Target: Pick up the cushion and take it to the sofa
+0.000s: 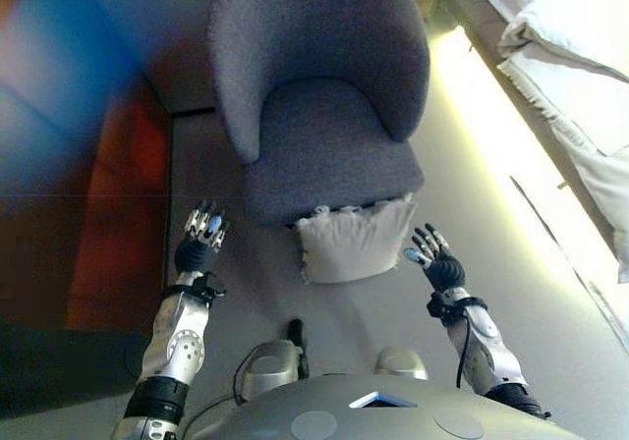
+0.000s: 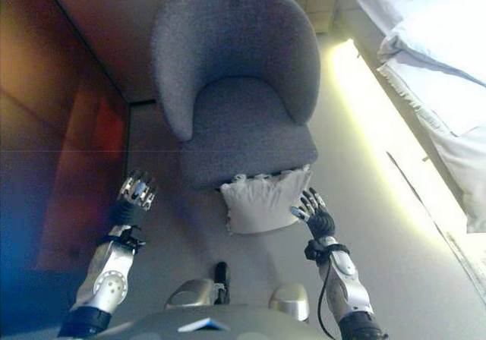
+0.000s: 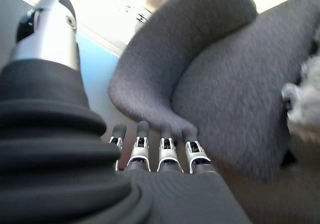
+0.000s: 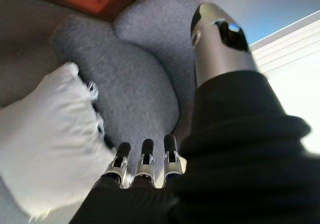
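A white fringed cushion (image 1: 354, 242) leans on the floor against the front of a grey armchair (image 1: 324, 155). It also shows in the right wrist view (image 4: 45, 149). My right hand (image 1: 432, 256) is open, just right of the cushion's edge, apart from it. My left hand (image 1: 201, 236) is open and empty, well left of the cushion, beside the armchair's front corner. Both hands hold nothing. The armchair fills the left wrist view (image 3: 225, 84) past the left hand's straight fingers (image 3: 165, 151).
A bed with white bedding (image 1: 570, 57) runs along the right, with a lit strip on the floor beside it. A dark reddish wooden wall panel (image 1: 108, 224) stands on the left. Grey carpet (image 1: 256, 302) lies between my hands and the armchair.
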You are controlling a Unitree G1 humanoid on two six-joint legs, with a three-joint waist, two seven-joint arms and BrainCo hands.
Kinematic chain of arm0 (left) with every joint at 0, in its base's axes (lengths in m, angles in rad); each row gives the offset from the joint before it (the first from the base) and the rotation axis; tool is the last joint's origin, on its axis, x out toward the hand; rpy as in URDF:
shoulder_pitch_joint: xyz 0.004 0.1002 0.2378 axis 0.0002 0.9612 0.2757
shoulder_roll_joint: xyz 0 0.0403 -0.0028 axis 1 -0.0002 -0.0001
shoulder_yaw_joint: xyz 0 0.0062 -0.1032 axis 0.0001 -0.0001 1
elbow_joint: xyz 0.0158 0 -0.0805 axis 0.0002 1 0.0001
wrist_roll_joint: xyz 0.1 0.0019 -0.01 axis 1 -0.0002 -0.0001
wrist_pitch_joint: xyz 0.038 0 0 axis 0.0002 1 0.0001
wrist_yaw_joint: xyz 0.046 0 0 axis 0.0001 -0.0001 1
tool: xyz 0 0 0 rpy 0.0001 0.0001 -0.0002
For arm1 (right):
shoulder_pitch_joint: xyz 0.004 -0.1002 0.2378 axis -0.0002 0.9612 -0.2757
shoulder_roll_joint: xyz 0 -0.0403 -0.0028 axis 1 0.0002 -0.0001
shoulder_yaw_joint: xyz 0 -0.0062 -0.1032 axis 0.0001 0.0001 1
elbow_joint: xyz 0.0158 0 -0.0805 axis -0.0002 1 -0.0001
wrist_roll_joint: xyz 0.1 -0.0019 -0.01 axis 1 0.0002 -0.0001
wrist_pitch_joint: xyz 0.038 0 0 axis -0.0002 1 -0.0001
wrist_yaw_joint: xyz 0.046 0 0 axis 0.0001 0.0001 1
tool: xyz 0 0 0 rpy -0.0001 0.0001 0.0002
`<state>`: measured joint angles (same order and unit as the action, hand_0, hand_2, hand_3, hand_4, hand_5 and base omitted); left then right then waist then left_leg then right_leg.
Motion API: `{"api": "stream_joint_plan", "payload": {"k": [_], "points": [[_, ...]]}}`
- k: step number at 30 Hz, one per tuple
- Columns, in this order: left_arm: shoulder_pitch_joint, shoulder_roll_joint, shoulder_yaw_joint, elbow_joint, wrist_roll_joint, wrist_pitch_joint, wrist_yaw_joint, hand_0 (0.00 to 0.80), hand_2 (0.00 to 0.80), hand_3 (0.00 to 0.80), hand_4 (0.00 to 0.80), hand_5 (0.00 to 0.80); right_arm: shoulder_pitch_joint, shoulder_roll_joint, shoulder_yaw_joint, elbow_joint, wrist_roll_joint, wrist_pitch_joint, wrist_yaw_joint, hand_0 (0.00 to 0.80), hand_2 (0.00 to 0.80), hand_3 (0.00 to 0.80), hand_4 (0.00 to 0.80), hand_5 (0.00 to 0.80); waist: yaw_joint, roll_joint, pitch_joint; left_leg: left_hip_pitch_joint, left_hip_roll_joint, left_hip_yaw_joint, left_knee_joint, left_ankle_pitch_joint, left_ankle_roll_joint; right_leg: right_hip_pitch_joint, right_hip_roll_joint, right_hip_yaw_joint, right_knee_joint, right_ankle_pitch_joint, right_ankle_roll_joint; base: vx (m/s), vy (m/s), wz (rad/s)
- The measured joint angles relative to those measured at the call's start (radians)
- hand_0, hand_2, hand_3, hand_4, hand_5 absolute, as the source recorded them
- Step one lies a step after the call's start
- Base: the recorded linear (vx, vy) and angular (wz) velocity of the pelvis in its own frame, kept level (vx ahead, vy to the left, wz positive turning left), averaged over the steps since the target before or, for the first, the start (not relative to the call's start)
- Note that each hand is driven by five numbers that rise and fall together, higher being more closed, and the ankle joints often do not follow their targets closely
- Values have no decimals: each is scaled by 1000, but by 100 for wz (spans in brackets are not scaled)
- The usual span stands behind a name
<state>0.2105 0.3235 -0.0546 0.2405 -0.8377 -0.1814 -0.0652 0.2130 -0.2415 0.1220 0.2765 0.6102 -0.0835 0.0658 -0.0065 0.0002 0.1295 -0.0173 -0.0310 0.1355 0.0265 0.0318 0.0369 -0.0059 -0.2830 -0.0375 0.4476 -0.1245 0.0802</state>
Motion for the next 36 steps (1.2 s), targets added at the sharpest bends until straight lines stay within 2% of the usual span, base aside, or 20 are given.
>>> {"api": "stream_joint_plan", "payload": {"k": [2,4,7,9,10,11,12,13,16,18,20,22,26,28,30,31,32,33,34,36], "points": [[25,2,10,0,0,0,-10,0,0,0,0,0,5,0,6,0,-5,-1,1,0,0,0,0,0,9,6,-3,29,3,9,-26,2,11,-43,-11,-12,68,24,-7,145,89,-15],[46,2,31,0,0,0,-17,0,0,0,0,0,16,-1,9,1,-9,-1,7,0,0,0,0,0,22,-2,-13,39,6,35,-41,-3,12,-73,-47,-34,29,24,2,129,-27,-32],[63,12,39,0,0,-1,-26,0,0,0,0,0,17,-1,10,1,-8,-1,12,0,0,0,0,0,22,-13,-20,57,26,55,-53,-8,1,-76,-60,-65,-129,56,49,117,-110,-26],[70,12,38,0,0,-2,-28,0,0,0,0,0,11,-2,17,2,-7,-1,14,0,0,0,0,0,22,-32,-30,63,39,73,-56,-16,-21,-92,-47,-75,-257,94,101,167,-123,-35],[71,14,38,0,0,-2,-29,0,0,0,0,0,6,-2,21,3,-7,-1,14,0,0,0,0,0,20,-48,-35,65,41,74,-57,-16,-38,-92,-36,-79,-331,119,109,203,-126,-13],[70,20,36,0,0,-2,-31,0,0,0,0,0,5,0,23,5,-7,-1,14,0,0,0,0,0,18,-75,-37,73,37,75,-60,-17,-57,-83,-27,-80,-397,148,106,225,-139,7],[72,21,36,6,0,-1,-36,0,0,0,0,0,7,-2,23,15,-6,-1,14,0,0,0,0,0,10,-95,-39,83,39,69,-65,-16,-80,-74,-17,-68,-413,225,107,269,-172,12],[77,4,33,10,0,0,-41,0,0,0,0,0,6,-10,17,35,-3,1,14,0,0,0,0,0,9,-76,-40,98,71,61,-70,-17,-93,-51,18,-83,-418,211,90,280,-173,7],[102,-5,33,5,-1,0,-54,0,0,0,0,0,4,-30,8,39,0,2,15,0,0,0,0,0,-2,-46,-27,113,130,52,-53,-29,-119,-27,77,-110,-413,197,58,304,-181,0],[102,-15,37,5,-1,0,-62,0,0,0,0,0,4,-39,9,39,0,3,15,0,0,0,0,0,-3,-36,-20,118,144,47,-46,-35,-135,-16,93,-115,-413,191,51,342,-207,5],[99,-21,37,5,-1,0,-67,0,0,0,0,0,5,-40,12,38,2,7,14,0,0,0,0,0,-7,-42,-12,134,145,45,-46,-42,-152,0,97,-116,-412,182,56,286,-197,2],[93,-20,36,5,-1,0,-67,0,0,0,0,0,7,-36,23,38,5,12,13,0,0,0,0,0,-11,-56,-11,140,143,36,-49,-45,-154,8,92,-108,-412,175,62,298,-245,8],[51,-19,29,4,-4,1,-66,0,0,0,0,0,11,-11,38,39,13,13,10,0,0,0,0,0,-36,-73,-18,114,134,-14,-42,-44,-150,3,86,-95,-378,135,69,242,-262,33],[45,-19,17,-10,-23,4,-60,0,0,0,0,0,9,-11,51,35,13,13,11,0,0,0,0,0,-54,-69,-17,109,148,-31,-26,-48,-151,2,98,-83,-350,107,66,245,-347,27],[34,-24,14,-26,-36,8,-48,0,0,0,0,0,2,-8,54,37,13,14,13,0,0,0,0,0,-55,-61,-11,80,172,-27,41,-58,-165,-16,138,-73,-300,53,29,203,-295,26],[19,-21,3,-27,-40,8,-38,0,0,0,0,0,-5,-7,54,39,13,14,15,0,0,0,0,0,-55,-72,-12,26,172,-24,129,-59,-163,-27,138,-73,-279,36,18,180,-184,22],[9,-21,-9,-26,-40,9,-30,0,0,0,0,0,-8,-11,51,41,13,12,15,0,0,0,0,0,-54,-76,-12,-6,176,-23,189,-51,-152,-34,140,-71,-264,29,9,166,-110,16],[10,-28,-21,-26,-40,9,-24,0,0,0,0,0,-14,-18,50,45,13,9,16,0,0,0,0,0,-49,-81,-14,-29,179,-26,244,-33,-126,-32,142,-62,-258,25,-3,180,-53,-8],[13,-36,-32,-26,-39,9,-21,0,0,0,0,0,-14,-25,49,45,13,4,19,0,0,0,0,0,-40,-79,-15,-29,179,-26,254,-13,-99,-27,142,-55,-257,24,-13,175,-22,-11],[13,-52,-50,-26,-39,9,-21,0,0,0,0,0,-8,-45,46,45,13,0,22,0,0,0,0,0,-37,-62,-10,-28,185,-21,245,8,-75,-25,150,-52,-255,20,-26,152,19,9]]}}
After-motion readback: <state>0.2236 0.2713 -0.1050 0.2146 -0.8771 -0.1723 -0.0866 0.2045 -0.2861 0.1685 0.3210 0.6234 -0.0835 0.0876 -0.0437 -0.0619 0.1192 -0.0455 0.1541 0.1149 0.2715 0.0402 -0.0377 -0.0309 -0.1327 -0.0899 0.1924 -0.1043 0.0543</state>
